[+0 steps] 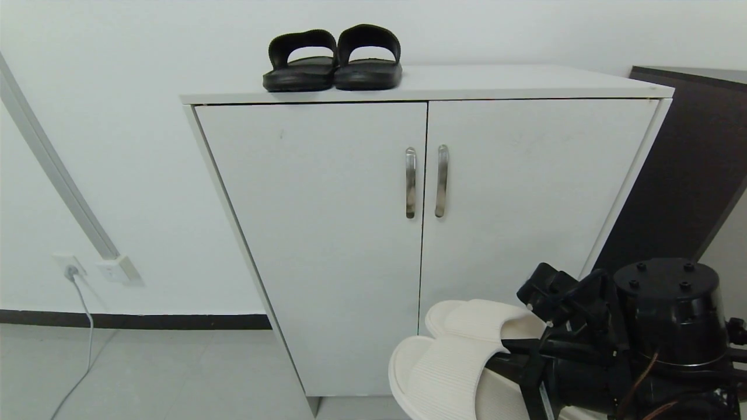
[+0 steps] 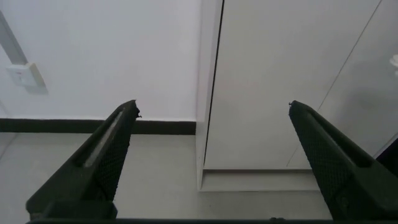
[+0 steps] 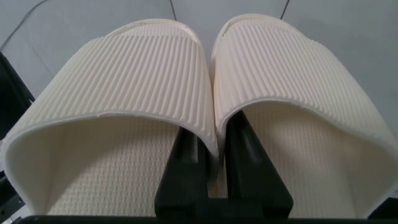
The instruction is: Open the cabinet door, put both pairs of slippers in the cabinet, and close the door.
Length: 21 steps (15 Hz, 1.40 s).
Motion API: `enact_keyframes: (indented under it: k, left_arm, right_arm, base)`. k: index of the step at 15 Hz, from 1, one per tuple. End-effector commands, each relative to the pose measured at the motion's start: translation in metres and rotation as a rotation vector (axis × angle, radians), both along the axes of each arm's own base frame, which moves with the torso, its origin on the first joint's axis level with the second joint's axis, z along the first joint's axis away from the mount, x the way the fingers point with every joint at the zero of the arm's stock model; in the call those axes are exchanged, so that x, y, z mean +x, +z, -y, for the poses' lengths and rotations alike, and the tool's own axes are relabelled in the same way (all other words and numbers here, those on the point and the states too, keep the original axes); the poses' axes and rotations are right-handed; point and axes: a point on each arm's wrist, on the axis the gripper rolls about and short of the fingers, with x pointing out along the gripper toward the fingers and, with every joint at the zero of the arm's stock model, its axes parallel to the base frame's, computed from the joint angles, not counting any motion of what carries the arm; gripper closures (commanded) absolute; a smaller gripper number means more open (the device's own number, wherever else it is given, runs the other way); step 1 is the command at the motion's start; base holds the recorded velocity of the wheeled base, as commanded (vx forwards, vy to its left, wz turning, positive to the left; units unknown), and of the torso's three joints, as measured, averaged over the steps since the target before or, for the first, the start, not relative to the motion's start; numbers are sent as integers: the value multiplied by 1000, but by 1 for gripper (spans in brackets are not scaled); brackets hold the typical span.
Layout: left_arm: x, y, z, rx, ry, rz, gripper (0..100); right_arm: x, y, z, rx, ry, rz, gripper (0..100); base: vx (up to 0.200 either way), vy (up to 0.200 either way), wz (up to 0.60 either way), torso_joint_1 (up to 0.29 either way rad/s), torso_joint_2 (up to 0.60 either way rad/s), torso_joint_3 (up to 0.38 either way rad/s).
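Pinching the white slippers by adjoining inner walls, right gripper sitting at 5 o'clock, left gripper gaping wide, black slippers lying at 12 o'clock atop cabinet, both doors sitting shut.

— Slippers?
— Four, as two pairs: two black slippers at twelve o'clock, two white slippers at five o'clock. One strap per slipper, four in all.
— Cabinets?
— One white cabinet, dead centre. One left door, one right door: two in all. One left handle, one right handle, both at the middle seam: two again.
— Down at eight o'clock?
— One plugged socket, one bare plate just beside it. One grey cable hanging from the socket. One slanted conduit strip, from ten o'clock down to the plate.
— Anything more?
— One dark panel at three o'clock.
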Motion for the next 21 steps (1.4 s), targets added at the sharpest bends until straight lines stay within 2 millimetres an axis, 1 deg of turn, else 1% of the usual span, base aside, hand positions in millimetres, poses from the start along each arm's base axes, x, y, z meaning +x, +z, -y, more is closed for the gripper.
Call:
enact_keyframes:
  k: [1,2,3,4,5,6,7,8,10,11,13,14,15,16,17,18,19,20,21]
  left_arm:
    - [8,47,0,-59,-7,-2,0]
    - [15,64,1,-61,-48,-22,0]
    - [20,73,2,-61,-78,-36,0]
    - [31,85,4,-65,-157,-72,0]
    - [48,95,7,-79,-286,-136,0]
    - [63,100,8,-88,-348,-173,0]
    - [85,102,10,-94,-405,-195,0]
    - [102,107,15,-99,-513,-177,0]
    - [115,117,26,-136,-680,-138,0]
    - [126,127,44,-143,-815,-137,0]
    - [138,141,67,-142,-889,-148,0]
    - [141,144,73,-140,-910,-152,0]
    - [146,156,99,-183,-1013,-178,0]
    - [146,156,99,-183,-1013,-178,0]
    - [156,165,132,-203,-1098,-220,0]
    - [165,167,149,-200,-1122,-233,0]
    - [171,169,158,-204,-1135,-232,0]
    - [182,175,173,-234,-1150,-241,0]
    - [189,177,179,-243,-1154,-245,0]
  right_arm:
    - [0,-1,0,-2,3,5,100]
    - [0,-1,0,-5,7,7,100]
    - [1,-2,-1,-5,7,7,100]
    - [0,-2,0,-5,7,7,100]
    - [-1,-2,-1,-8,12,7,100]
    - [-4,-2,-2,-10,24,10,100]
    - [-5,-2,-3,-11,30,11,100]
    - [-5,-3,-3,-9,31,13,100]
    - [-5,-3,-3,0,30,24,100]
    - [-5,-3,-3,7,29,32,100]
    - [-5,-4,-3,3,27,28,100]
    - [-5,-5,-3,1,27,27,100]
    - [-5,-5,-3,0,27,26,100]
    - [-5,-5,-3,0,27,26,100]
    - [-5,-5,-3,2,29,27,100]
    - [-5,-5,-3,0,29,25,100]
    - [-5,-6,-3,-3,29,23,100]
    - [-6,-8,-2,-6,30,19,100]
    - [-7,-8,-2,-7,33,20,100]
  base:
    - [0,0,0,-2,51,46]
    - [0,0,0,0,0,0]
    - [0,0,0,0,0,0]
    - [0,0,0,0,0,0]
    - [0,0,0,0,0,0]
    - [0,0,0,0,0,0]
    - [0,0,0,0,0,0]
    - [0,0,0,0,0,0]
    - [0,0,0,0,0,0]
    - [0,0,0,0,0,0]
    - [0,0,0,0,0,0]
    - [0,0,0,0,0,0]
    - [0,0,0,0,0,0]
    - [0,0,0,0,0,0]
    - [0,0,0,0,0,0]
    - [0,0,0,0,0,0]
    - [0,0,0,0,0,0]
    - [0,0,0,0,0,0]
    - [0,0,0,0,0,0]
